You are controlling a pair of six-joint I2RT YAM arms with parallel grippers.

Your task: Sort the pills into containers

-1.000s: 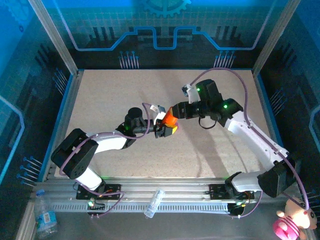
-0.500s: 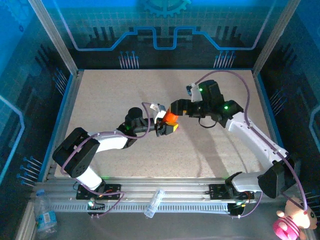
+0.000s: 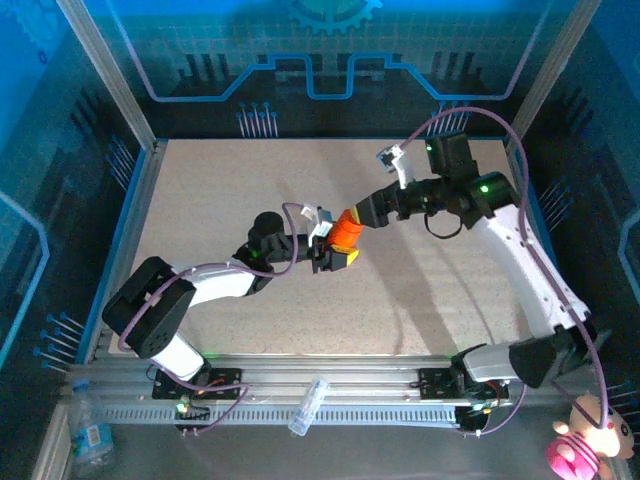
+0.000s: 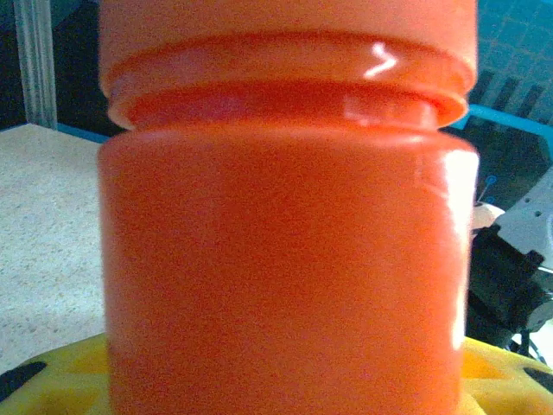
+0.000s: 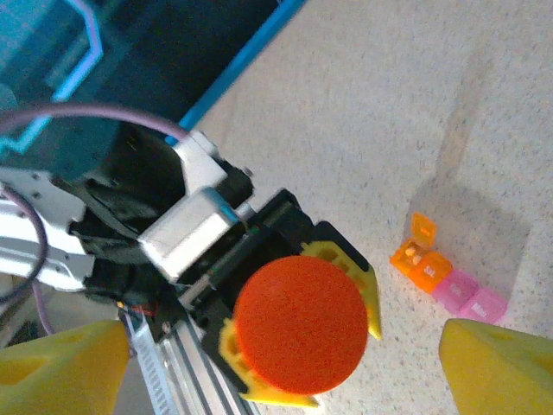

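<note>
1. Looking down into a blue-lit framed enclosure, with a speckled beige bench (image 3: 220, 200) running between the two arms.
2. Logging the left end effector (image 3: 335, 255) as clamped on the orange bottle (image 3: 345, 232), with yellow fingers showing on either side of it. Judging the bottle upright, cap on and at mid-bench.
3. Logging the right end effector (image 3: 365, 212) as spread apart, hovering just over the cap (image 5: 301, 322). Seeing its yellow fingers (image 5: 60, 367) standing wider than the cap and touching nothing.
4. Finding the containers (image 5: 445, 281) on the bench near the bottle in the right wrist view. Counting a short joined strip with orange boxes at one end and pink at the other. Noting one orange lid tipped up; not resolving the contents.
5. Reading the step in hand as taking the cap off, so judging the sorting as barely started.
6. Advising for that step:
   - centring the open fingers on the cap before lowering
   - coming straight down
   - closing evenly on the cap rim and not on the bottle shoulder
   - twisting about the bottle's own axis
   - holding the left grip firm and low
7. Watching for the bottle tilting or slipping under the twist and spilling pills across the bench.
</note>
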